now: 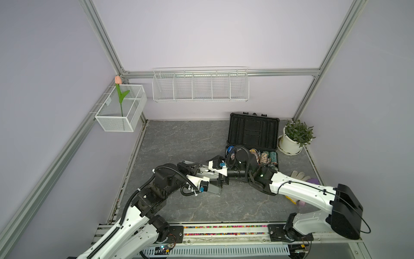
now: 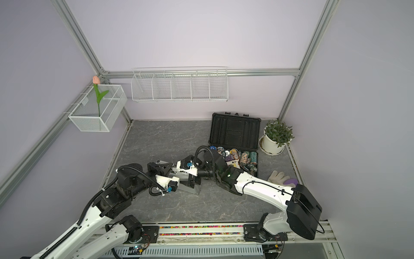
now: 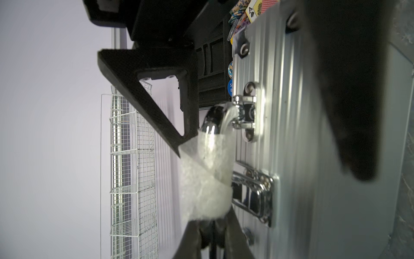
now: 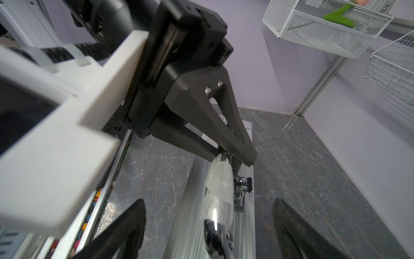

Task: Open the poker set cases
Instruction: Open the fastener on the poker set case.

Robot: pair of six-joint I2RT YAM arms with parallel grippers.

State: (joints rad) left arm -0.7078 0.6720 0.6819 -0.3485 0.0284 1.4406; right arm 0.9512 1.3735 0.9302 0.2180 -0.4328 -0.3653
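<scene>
Left fingers (image 4: 244, 145) pinch silver case (image 3: 302, 157) handle (image 4: 220, 179), black case (image 1: 253, 132) holds chips (image 1: 266, 157)

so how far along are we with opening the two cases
Done: the black case is open, chips showing. In hand: the left pincer is shut on the handle of the silver case, the right pincer open astride it. Left: the silver case is not open yet.

Small case (image 1: 214, 190) sits about dead centre of the table (image 1: 179, 143), big case (image 1: 253, 131) behind it at 1 o'clock with chips (image 1: 266, 157) in it, plant (image 1: 299, 132) just beside that at 2. Glove (image 1: 299, 175) is over at 3, basket (image 1: 121, 121) with a tulip (image 1: 121, 94) in it hangs at 10, rack (image 1: 200, 86) up at 12.
</scene>
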